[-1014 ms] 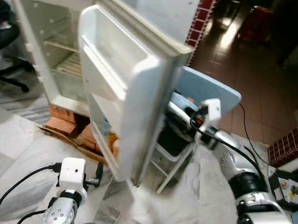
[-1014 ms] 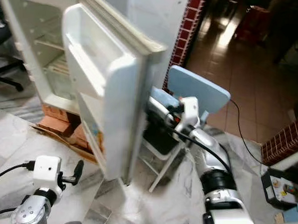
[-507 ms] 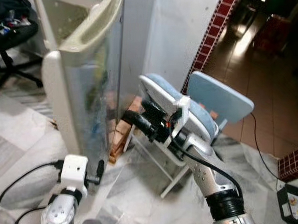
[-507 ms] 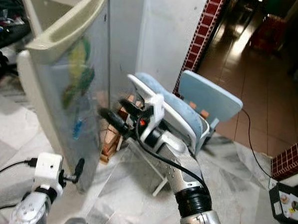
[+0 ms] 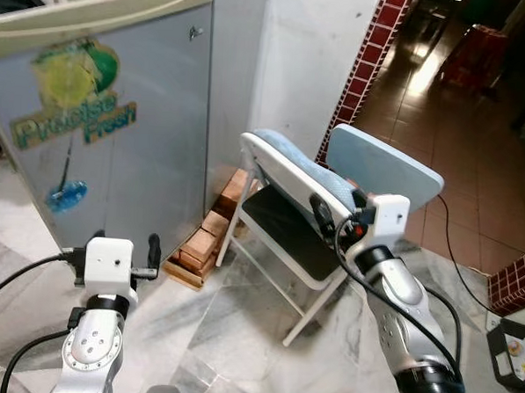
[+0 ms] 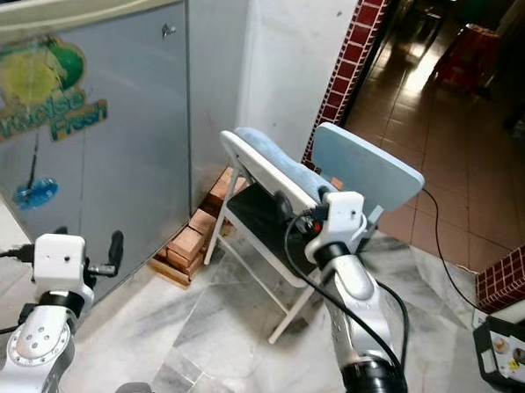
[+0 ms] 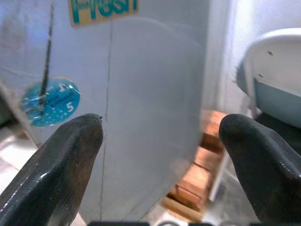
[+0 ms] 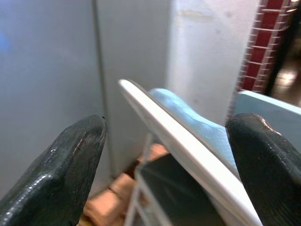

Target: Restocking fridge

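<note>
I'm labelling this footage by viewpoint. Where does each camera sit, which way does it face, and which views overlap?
Left and right eye views: on the head, looking down at the partly open fridge door, folding chair, both arms.
Left wrist view: along the left gripper, open, toward the door's blue sticker and wood blocks.
Right wrist view: along the right gripper, open, at the chair.
Shared: fridge door and chair in all.
</note>
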Motion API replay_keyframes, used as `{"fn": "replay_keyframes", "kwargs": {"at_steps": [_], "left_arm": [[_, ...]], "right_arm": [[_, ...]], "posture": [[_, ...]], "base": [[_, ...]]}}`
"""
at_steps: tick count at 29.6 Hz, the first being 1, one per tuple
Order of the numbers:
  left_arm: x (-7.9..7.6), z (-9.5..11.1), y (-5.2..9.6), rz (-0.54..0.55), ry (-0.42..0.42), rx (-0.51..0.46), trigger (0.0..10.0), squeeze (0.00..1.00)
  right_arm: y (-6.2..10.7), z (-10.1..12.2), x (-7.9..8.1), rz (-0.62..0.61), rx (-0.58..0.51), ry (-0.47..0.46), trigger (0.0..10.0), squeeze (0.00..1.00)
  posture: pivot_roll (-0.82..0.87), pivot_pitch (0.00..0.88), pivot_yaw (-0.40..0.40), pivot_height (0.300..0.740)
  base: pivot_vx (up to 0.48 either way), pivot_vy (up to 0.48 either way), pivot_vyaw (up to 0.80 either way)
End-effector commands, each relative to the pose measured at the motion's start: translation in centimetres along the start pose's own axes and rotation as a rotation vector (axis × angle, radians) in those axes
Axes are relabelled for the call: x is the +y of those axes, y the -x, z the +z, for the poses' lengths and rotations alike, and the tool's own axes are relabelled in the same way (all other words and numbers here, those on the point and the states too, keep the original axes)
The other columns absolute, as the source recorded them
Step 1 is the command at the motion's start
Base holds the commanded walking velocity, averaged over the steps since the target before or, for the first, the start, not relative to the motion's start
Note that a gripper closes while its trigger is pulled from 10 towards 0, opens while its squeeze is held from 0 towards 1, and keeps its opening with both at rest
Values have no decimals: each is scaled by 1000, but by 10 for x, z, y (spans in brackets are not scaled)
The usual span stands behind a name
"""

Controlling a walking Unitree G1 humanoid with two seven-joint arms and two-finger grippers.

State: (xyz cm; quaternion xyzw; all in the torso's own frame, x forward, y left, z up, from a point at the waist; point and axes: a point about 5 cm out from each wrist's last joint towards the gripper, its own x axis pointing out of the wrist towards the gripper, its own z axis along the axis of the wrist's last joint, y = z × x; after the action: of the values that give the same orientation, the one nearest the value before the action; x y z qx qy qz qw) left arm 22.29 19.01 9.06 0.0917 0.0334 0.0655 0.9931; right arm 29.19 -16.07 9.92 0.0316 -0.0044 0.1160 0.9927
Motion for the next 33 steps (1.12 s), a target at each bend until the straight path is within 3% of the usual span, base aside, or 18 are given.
{"fn": "replay_keyframes", "kwargs": {"at_steps": [1, 7, 10, 12, 17, 28, 33], "left_arm": [[7, 1, -3, 37, -20, -14, 10000, 0], [6, -1, -5, 26, -2, -17, 10000, 0], [1, -2, -5, 7, -6, -17, 10000, 0], [0, -3, -6, 6, -6, -18, 10000, 0], [4, -2, -13, 19, 1, -29, 10000, 0], [11, -3, -13, 35, 0, -33, 10000, 0], [11, -5, -12, 28, 0, -28, 10000, 0]], "right_arm": [[5, -4, -7, -60, 15, 17, 10000, 0], [23, -27, -17, -204, 100, 16, 10000, 0], [29, -29, -15, -166, 96, 79, 10000, 0], [30, -31, -16, -186, 97, 44, 10000, 0], [26, -27, -14, -182, 89, 20, 10000, 0], [23, -24, -10, -179, 65, -23, 10000, 0], [24, -26, -5, -166, 72, -27, 10000, 0]], "posture": [[128, 2, -83, 740], [115, 0, -56, 740], [111, 0, -56, 740], [108, 0, -57, 740], [107, 0, -61, 740], [117, 0, -62, 740], [113, 0, -58, 740]], "base": [[0, 476, 0], [0, 474, 0], [0, 472, 0], [0, 472, 0], [0, 472, 0], [0, 473, 0], [0, 474, -662]]}}
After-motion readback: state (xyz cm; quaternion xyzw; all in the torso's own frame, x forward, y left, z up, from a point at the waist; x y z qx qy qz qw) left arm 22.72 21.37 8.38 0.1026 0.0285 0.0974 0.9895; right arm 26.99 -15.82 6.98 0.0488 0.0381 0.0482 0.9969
